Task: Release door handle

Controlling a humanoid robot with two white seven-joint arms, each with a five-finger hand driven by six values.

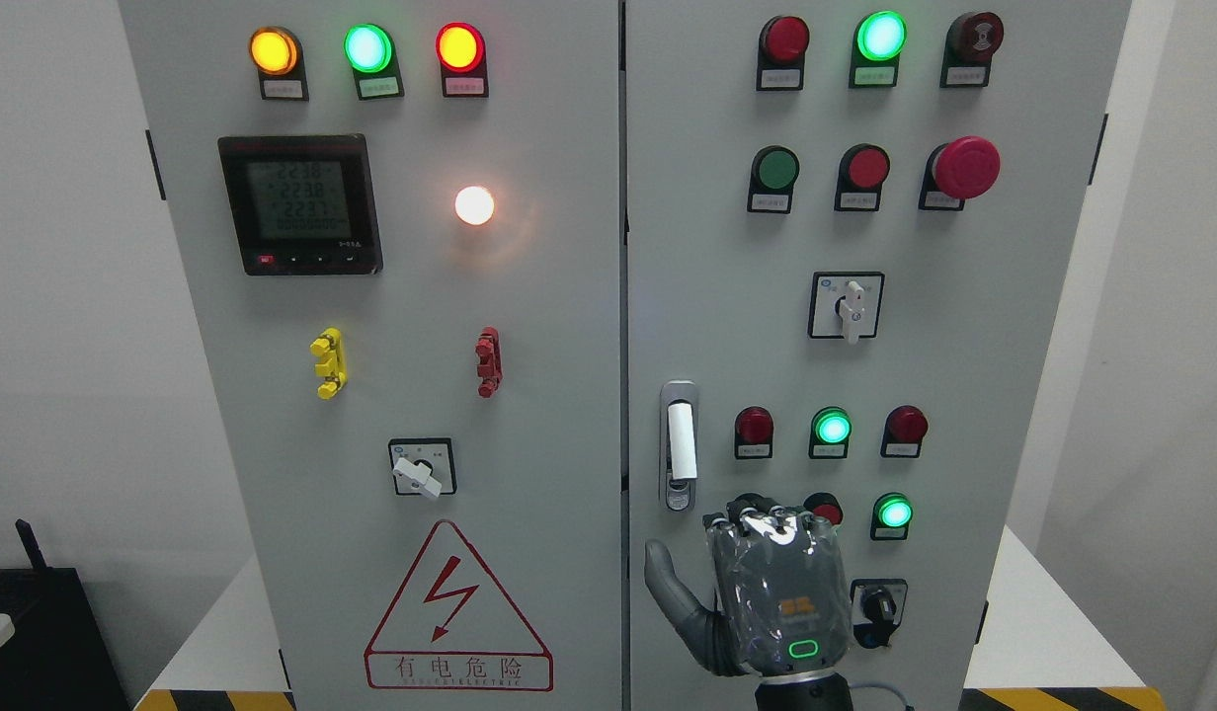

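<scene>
Head view: silver door handle (679,444) with white grip, upright, free above closed right robot hand (767,592).

Digital meter (300,204), lit indicator lamps (367,48), red emergency button (965,167), warning triangle (457,612).

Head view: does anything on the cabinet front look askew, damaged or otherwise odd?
Nothing looks damaged. Both doors sit flush, and the door handle lies flat in its recess. The right hand is below it, not touching. The left door's selector switch points diagonally, which may simply be its setting.
</scene>
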